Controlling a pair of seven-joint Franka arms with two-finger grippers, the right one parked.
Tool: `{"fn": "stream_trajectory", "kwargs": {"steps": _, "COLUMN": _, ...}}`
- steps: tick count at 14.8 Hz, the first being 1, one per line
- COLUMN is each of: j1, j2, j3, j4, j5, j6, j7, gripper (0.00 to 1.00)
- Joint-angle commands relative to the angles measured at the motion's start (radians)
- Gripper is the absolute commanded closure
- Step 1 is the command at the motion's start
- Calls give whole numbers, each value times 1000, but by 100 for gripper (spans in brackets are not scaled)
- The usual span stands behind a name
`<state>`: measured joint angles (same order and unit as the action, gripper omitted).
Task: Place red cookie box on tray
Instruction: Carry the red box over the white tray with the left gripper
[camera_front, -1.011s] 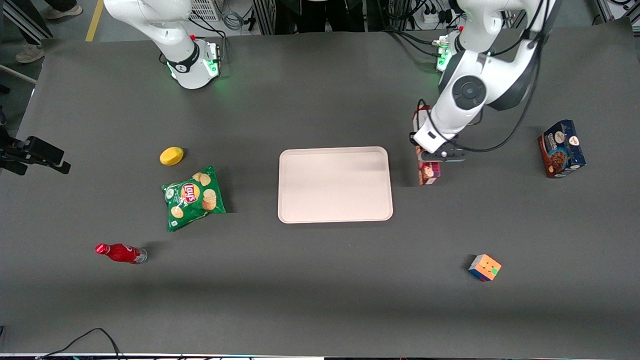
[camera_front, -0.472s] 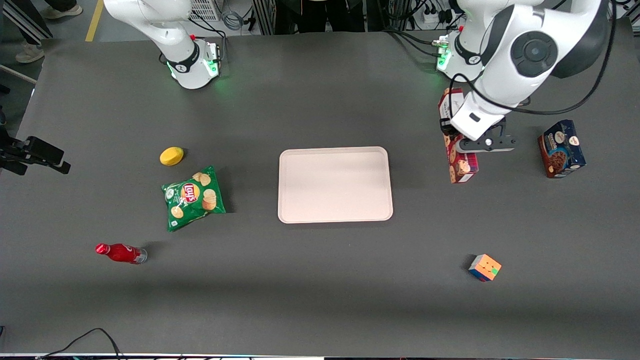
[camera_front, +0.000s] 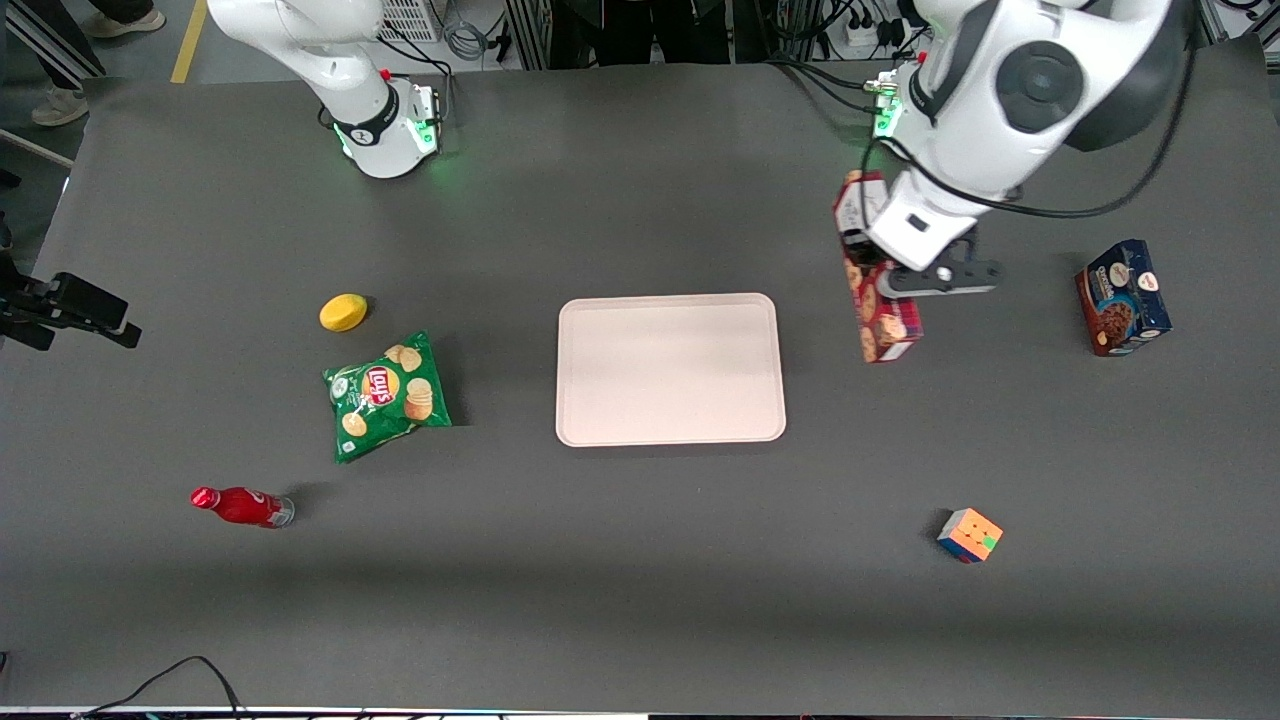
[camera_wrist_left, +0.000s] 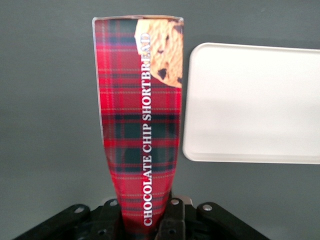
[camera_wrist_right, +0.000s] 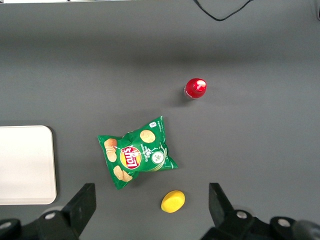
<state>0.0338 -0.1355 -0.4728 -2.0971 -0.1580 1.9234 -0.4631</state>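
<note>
Red plaid red cookie box (camera_wrist_left: 140, 125), cookie-printed, clamped in the end effector (camera_wrist_left: 150, 220) beside the tray (camera_front: 670, 368).

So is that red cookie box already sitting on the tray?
No, the gripper holds the red cookie box over bare table beside the tray, which has nothing on it.

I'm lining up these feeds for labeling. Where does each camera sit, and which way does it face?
Front view: high above the table, looking down; both arms show, the gripper holding the red cookie box.
Left wrist view: on the working arm, looking along the box toward the tray; gripper shows.
Right wrist view: on the parked arm, looking down; its fingers show.
All three share the tray.
</note>
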Motion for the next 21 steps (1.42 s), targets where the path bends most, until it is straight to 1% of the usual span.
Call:
{"fn": "stream_trajectory", "kwargs": {"steps": 1, "j1": -3, "j2": 57, "j3": -111, "j4": 45, "j5": -2, "j6": 48, "j7": -104, "gripper": 100}}
{"fn": "stream_trajectory", "kwargs": {"steps": 3, "j1": -3, "j2": 97, "j3": -167, "j4": 49, "j5": 2, "j6": 107, "j7": -158, "gripper": 100}}
{"fn": "stream_trajectory", "kwargs": {"steps": 4, "j1": -5, "j2": 128, "j3": -193, "j4": 52, "j5": 18, "j6": 144, "j7": -199, "gripper": 100}}
{"fn": "stream_trajectory", "kwargs": {"steps": 6, "j1": -6, "j2": 219, "j3": -222, "j4": 61, "j5": 134, "j6": 192, "j7": -287, "gripper": 100}}
{"fn": "stream_trajectory", "kwargs": {"steps": 9, "j1": -9, "j2": 377, "j3": -250, "j4": 63, "j5": 361, "j6": 297, "j7": -460, "gripper": 100}}
{"fn": "stream_trajectory", "kwargs": {"steps": 10, "j1": -14, "j2": 429, "j3": -250, "j4": 71, "j5": 417, "j6": 327, "j7": -506, "gripper": 100}}
{"fn": "stream_trajectory", "kwargs": {"steps": 13, "j1": -18, "j2": 548, "j3": -250, "j4": 95, "j5": 544, "j6": 373, "j7": -588, "gripper": 100}}
{"fn": "stream_trajectory", "kwargs": {"steps": 14, "j1": -18, "j2": 585, "j3": -250, "j4": 106, "j5": 572, "j6": 390, "j7": -591, "gripper": 100}}
{"fn": "stream_trajectory", "kwargs": {"steps": 16, "j1": -18, "j2": 657, "j3": -250, "j4": 132, "j5": 583, "j6": 423, "j7": -591, "gripper": 100}}
{"fn": "stream_trajectory", "kwargs": {"steps": 19, "j1": -21, "j2": 701, "j3": -250, "j4": 163, "j5": 597, "j6": 427, "j7": -591, "gripper": 100}}
{"fn": "stream_trajectory", "kwargs": {"steps": 21, "j1": -22, "j2": 731, "j3": -250, "j4": 177, "j5": 626, "j6": 427, "j7": -591, "gripper": 100}}
